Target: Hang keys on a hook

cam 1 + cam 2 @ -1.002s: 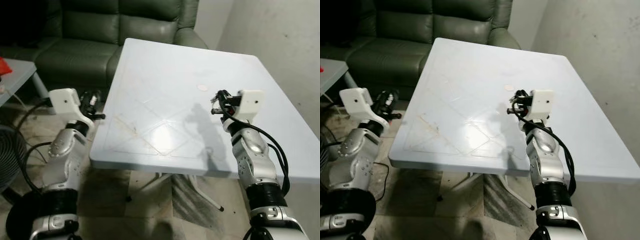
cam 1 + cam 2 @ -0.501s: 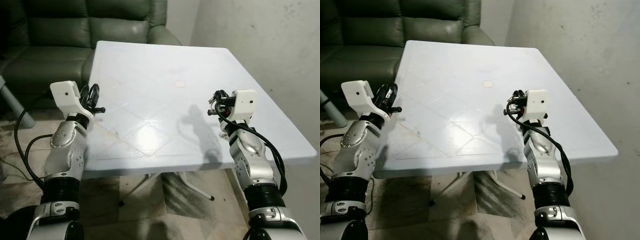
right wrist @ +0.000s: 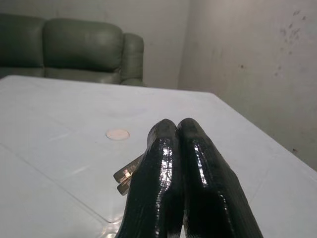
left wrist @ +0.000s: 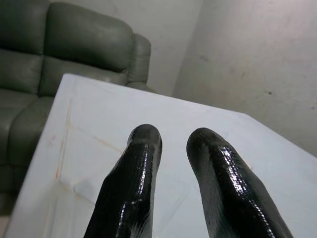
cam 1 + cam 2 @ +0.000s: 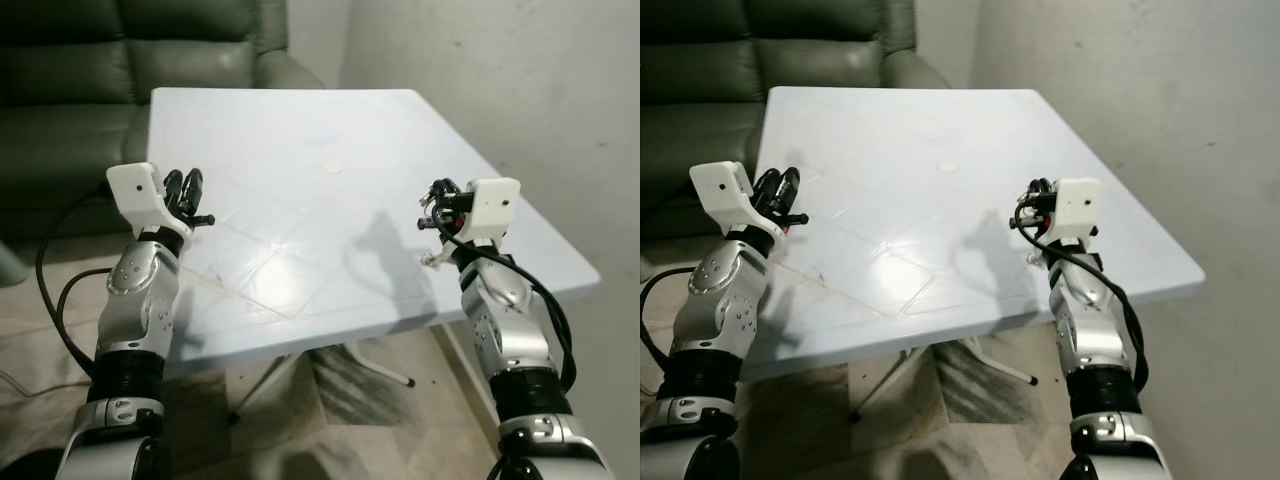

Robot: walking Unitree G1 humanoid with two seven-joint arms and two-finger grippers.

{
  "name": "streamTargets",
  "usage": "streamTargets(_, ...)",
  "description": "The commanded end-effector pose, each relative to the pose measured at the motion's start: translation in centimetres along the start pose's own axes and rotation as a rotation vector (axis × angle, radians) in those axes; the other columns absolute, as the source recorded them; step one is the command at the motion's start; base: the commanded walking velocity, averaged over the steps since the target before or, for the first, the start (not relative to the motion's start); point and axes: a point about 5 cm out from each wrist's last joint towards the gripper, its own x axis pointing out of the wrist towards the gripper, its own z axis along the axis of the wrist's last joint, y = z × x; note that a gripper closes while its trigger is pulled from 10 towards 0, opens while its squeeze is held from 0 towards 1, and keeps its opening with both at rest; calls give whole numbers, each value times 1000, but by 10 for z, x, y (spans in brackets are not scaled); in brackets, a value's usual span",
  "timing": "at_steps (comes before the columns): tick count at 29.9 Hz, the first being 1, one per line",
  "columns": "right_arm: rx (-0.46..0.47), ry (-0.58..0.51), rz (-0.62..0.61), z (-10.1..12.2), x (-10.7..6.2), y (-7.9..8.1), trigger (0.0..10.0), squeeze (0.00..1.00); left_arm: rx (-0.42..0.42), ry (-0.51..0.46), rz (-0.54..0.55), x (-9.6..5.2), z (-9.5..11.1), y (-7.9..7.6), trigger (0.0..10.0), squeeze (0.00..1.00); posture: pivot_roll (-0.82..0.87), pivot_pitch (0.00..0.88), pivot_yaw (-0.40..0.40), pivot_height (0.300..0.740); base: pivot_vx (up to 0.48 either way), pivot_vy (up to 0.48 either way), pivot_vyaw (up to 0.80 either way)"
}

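A grey-green sofa fills the far side of the room, a bare plaster wall runs along the robot's right, and a white plastic table stands between them, right in front of the robot. No hook is anywhere to be seen from here.

Both arms are raised over the table's near edge. The left gripper hovers by the left corner, its two black fingers a narrow gap apart with nothing between them. The right gripper is pressed closed, and the keys stick out beside its fingers, their metal blades dangling well above the tabletop; a small glint lies on the table under it in the head view.

I'd say the robot is carrying the keys while searching for the hook. To do that well, it should keep the pinch firm, hold the wrist level so the keys don't swing, and scan the wall before stepping away from the table.
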Motion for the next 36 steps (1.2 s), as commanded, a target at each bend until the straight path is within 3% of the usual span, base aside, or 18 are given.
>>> streamTargets(1,-10,-14,-13,5,0,-6,10000,0,2,1,-11,2,-2,-7,10000,0,-23,0,-68,740,0,0,-719)
streamTargets(19,-23,3,-9,2,-3,-8,10000,0,24,-12,-10,4,-2,-9,10000,0,-32,0,-65,740,0,0,-718)
streamTargets(23,-25,3,-10,2,-3,-8,10000,0,96,-18,-48,3,0,-11,10000,0,-32,0,-64,740,0,0,-716)
streamTargets(27,-24,5,-14,1,-4,-7,10000,0,80,-19,-36,1,-2,-10,10000,0,-30,0,-64,740,0,-360,-719)
streamTargets(31,-22,10,-20,1,-5,-9,10000,0,2,-16,-16,1,-2,-10,10000,0,-30,0,-63,740,0,-91,-717)
streamTargets(36,-25,22,-28,-2,-7,-11,10000,0,28,-14,26,2,-3,-8,10000,0,-26,0,-65,740,0,0,-712)
